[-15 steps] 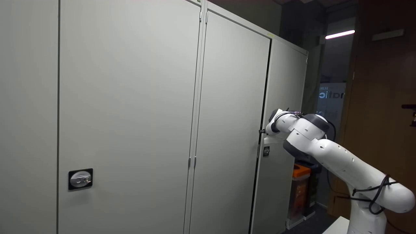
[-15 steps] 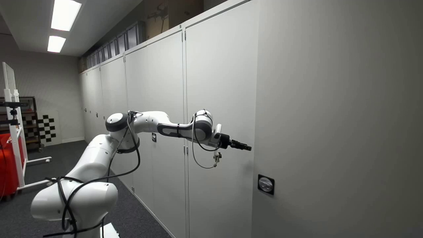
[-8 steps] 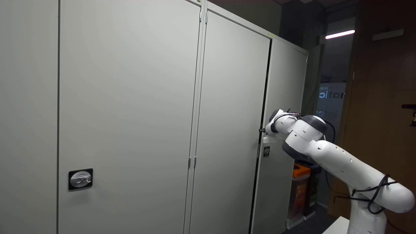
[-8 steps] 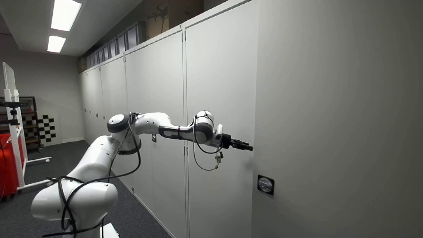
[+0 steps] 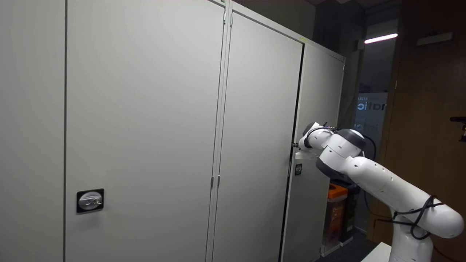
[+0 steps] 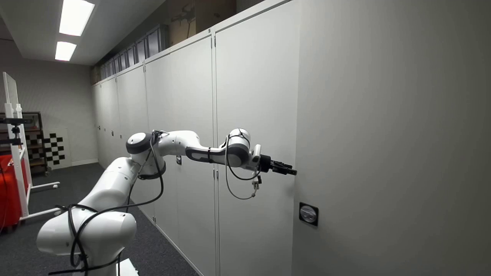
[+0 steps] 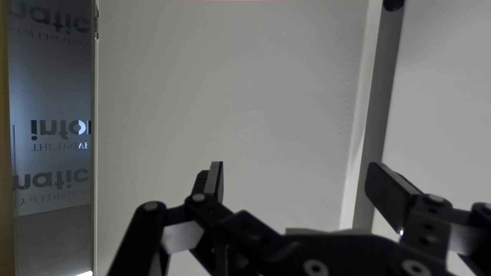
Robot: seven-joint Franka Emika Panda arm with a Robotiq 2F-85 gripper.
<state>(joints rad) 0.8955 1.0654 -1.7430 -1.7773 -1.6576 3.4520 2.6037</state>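
Where the plain cabinet door point(image 5: 260, 109) meets the handled door point(image 5: 322, 83), a dark slit point(image 5: 297, 95) runs downward in an exterior view. The wrist view stands upside down; in it the handled door takes up the middle, bordered on the left by a glass panel point(image 7: 50, 96) with lettering and on the right by a bright edge point(image 7: 356, 153) and a grey strip point(image 7: 383, 96). The plain cabinet door lies past that strip. In an exterior view the handle point(image 6: 308, 214) sits below the gripper point(image 6: 294, 170), near but apart, with a stretch of flat door between them.

Both door faces are smooth, matte and upright, part of a long row of cabinets point(image 6: 180, 99) with grey boxes point(image 6: 153, 42) on top. Dark carpet point(image 6: 151, 245) runs alongside, ceiling lights point(image 6: 76, 17) glow above, and an orange-topped bin point(image 5: 337, 191) stands by the row's end, near a brown wall point(image 5: 426, 153).

The white arm point(image 6: 103, 188) ends close to the meeting line in both exterior views. The fingers point(image 7: 387, 195) are spread wide: in the wrist view one is in front of the handled door and the other overlaps the grey strip and the plain cabinet door, with the bright edge between them. Whether either finger touches a door cannot be told.
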